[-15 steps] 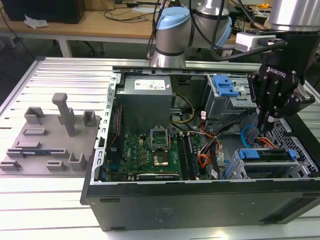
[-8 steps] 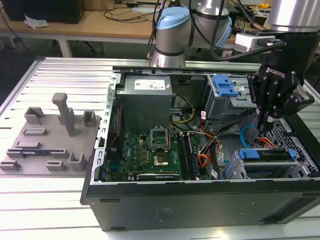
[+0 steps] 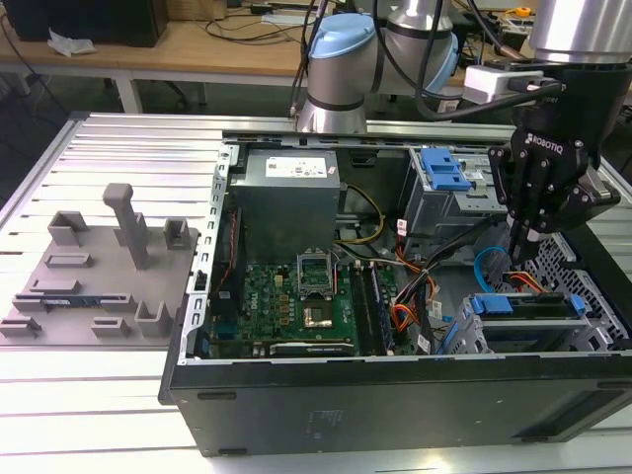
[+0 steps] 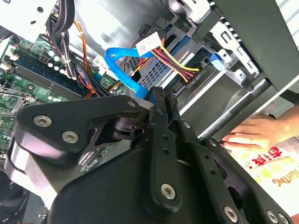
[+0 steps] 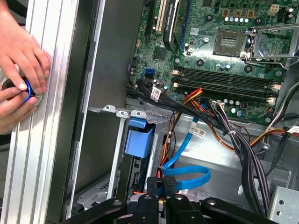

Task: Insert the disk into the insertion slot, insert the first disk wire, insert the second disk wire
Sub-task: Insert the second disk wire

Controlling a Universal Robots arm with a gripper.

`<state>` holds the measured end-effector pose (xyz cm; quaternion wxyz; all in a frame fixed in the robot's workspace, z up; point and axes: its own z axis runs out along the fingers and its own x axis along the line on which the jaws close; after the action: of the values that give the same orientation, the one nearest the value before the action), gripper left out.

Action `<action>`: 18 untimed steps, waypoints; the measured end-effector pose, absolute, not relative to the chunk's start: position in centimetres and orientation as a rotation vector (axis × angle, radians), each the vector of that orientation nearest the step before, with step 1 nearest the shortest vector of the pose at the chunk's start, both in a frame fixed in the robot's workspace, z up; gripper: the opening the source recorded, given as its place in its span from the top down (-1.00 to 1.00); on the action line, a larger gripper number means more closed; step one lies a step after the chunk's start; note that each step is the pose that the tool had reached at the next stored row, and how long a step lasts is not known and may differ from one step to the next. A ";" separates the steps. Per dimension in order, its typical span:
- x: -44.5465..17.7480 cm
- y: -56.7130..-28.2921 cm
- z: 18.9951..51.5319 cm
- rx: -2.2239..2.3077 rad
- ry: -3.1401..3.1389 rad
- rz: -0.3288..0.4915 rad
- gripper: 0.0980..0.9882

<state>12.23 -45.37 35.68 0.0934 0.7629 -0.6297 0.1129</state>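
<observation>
The disk (image 3: 523,305), in its bright blue carrier, lies inside the insertion slot (image 3: 592,296), a grey perforated cage at the case's front on the exterior view's right. Its blue carrier tab (image 5: 138,140) shows in the first wrist view. My gripper (image 3: 518,259) hangs just above the disk's back end, shut on the connector end of a flat blue wire (image 4: 117,60) that loops beside it (image 5: 189,177). A yellow, red and black wire bundle (image 4: 180,60) runs to a black plug at the disk's end. The fingertips (image 4: 156,95) are slightly apart.
The open computer case holds a motherboard (image 3: 296,296), a grey power supply (image 3: 291,188) and a larger bay with a blue latch (image 3: 444,173). A grey fixture plate (image 3: 99,267) lies on the exterior view's left. A person's hands (image 5: 18,70) rest outside the case wall.
</observation>
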 end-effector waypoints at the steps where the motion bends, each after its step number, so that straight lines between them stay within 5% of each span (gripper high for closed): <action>1: 12.2 -45.4 35.7 2.264 -1.869 0.335 0.86; 12: 12.3 -45.5 35.7 2.251 -1.974 0.257 0.86; 18: 12.7 -45.9 35.6 2.238 -1.940 0.089 0.86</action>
<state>12.69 -45.94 35.59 0.0891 0.7522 -0.6522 0.0301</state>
